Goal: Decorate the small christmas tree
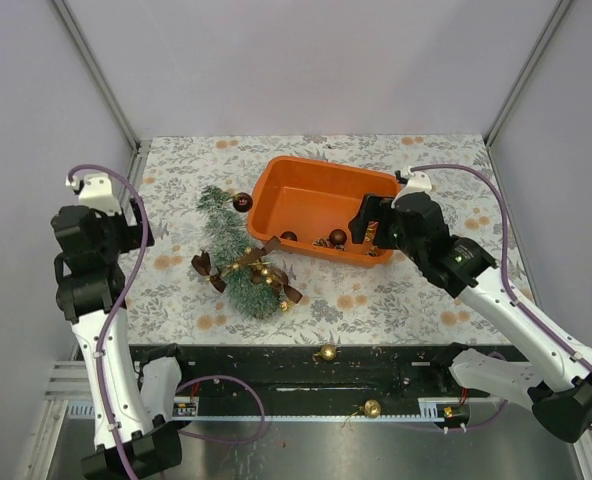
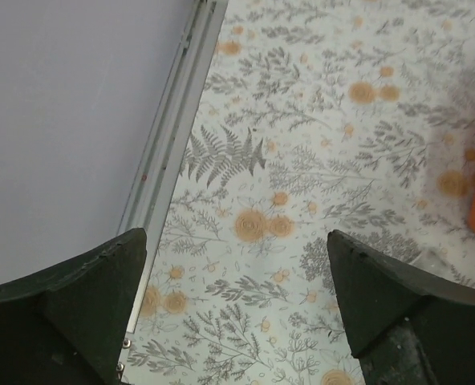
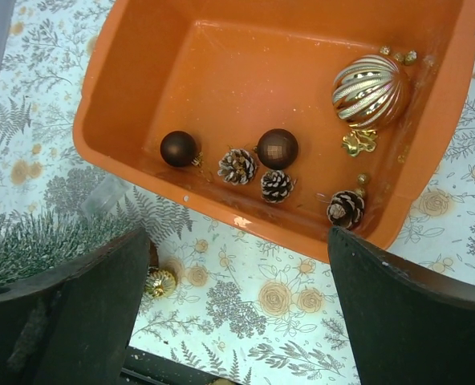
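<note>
Your right end effector (image 3: 236, 237) hangs with its fingers spread wide and holds nothing. It is over the near wall of the orange tray (image 3: 125, 96). Just past its fingers, inside the tray, you see two dark brown balls (image 3: 179, 148), three pine cones (image 3: 237, 166) and one big gold striped ball (image 3: 370, 90). Your left end effector (image 2: 236, 237) is wide too and empty. Only the flowery desk (image 2: 302, 144) is under it, and the side wall (image 2: 61, 120) is close on its left.

The small christmas tree (image 1: 238, 255) lies flat on its side on the desk. It is to the left of your right end effector, near the tray, and well to the right of your left end effector. Some dark bows (image 1: 208, 268) and little gold balls (image 1: 261, 268) sit on it or by it. I cannot tell if they are hooked on.

Here is what could go wrong. If you drop straight down, a finger may hit the tray wall and push or tip the tray. The cones and one brown ball sit close together, so wide fingers may grab two things at once. Round balls slip and roll, and two loose gold balls (image 1: 326, 352) lie behind your right end effector, off the flowery part. Nothing holds the tree, so a poke may slide it or knock bits off
</note>
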`<control>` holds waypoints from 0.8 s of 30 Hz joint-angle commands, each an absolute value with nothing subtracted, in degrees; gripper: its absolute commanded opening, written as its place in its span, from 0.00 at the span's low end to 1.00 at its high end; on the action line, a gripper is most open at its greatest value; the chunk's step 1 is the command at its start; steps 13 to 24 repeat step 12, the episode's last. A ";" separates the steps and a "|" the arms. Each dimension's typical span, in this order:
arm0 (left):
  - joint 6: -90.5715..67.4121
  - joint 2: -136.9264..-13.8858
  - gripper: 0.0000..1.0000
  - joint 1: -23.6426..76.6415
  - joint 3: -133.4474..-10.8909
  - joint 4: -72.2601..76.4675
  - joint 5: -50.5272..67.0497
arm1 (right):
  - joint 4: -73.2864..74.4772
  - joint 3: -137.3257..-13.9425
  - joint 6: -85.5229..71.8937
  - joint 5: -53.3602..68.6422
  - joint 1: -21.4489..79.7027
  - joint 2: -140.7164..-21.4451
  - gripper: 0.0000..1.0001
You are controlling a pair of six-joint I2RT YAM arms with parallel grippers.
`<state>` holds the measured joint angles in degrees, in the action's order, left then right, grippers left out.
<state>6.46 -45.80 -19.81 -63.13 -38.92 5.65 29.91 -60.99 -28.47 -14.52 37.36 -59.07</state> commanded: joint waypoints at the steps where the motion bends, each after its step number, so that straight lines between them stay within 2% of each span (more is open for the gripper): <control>1: 7.91 -45.17 0.99 -20.13 -55.74 -31.74 1.77 | 29.44 -60.47 -27.95 -17.75 37.09 -59.68 0.99; 12: 2.82 -50.88 0.98 -20.13 -50.98 -26.55 4.40 | 25.93 -55.90 -28.83 -18.46 31.21 -60.03 0.99; 24: 2.82 -50.88 0.98 -20.13 -50.98 -26.55 4.40 | 25.93 -55.90 -28.83 -18.46 31.21 -60.03 0.99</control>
